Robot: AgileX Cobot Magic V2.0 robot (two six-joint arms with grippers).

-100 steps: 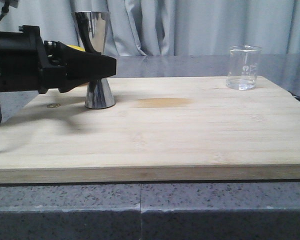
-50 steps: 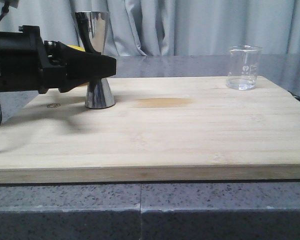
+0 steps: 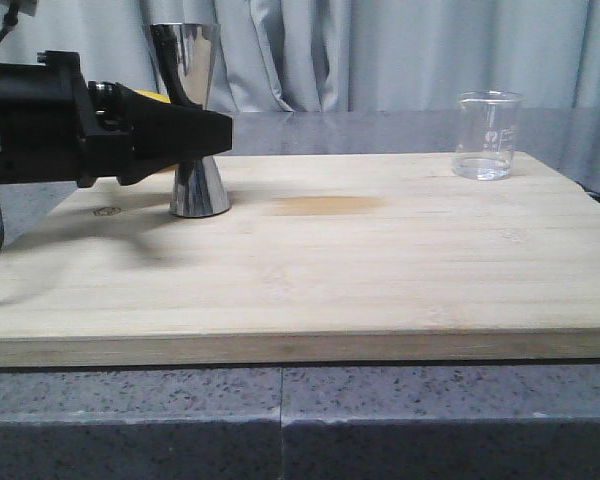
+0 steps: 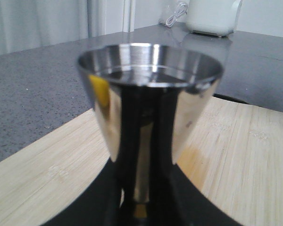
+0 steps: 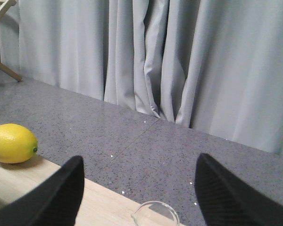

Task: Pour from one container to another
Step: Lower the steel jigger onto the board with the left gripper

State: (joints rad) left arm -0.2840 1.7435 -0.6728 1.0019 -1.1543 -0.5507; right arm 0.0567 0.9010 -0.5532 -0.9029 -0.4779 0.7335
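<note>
Your left gripper (image 3: 220,132) clamps the tall shiny steel hourglass jigger (image 3: 190,120) at its waist, so keep it upright w/ steady grip while the part-open right gripper (image 5: 137,188) holds still away from the small clear glass beaker (image 3: 488,135) far right.

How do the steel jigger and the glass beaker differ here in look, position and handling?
The jigger is shiny, opaque steel with an hourglass shape; the beaker is clear glass with straight sides and white markings. The jigger is taller and stands at the board's far left, the beaker at its far right. The left claw is at the jigger's waist; nothing touches the beaker. Both stand upright on the wooden board.
</note>
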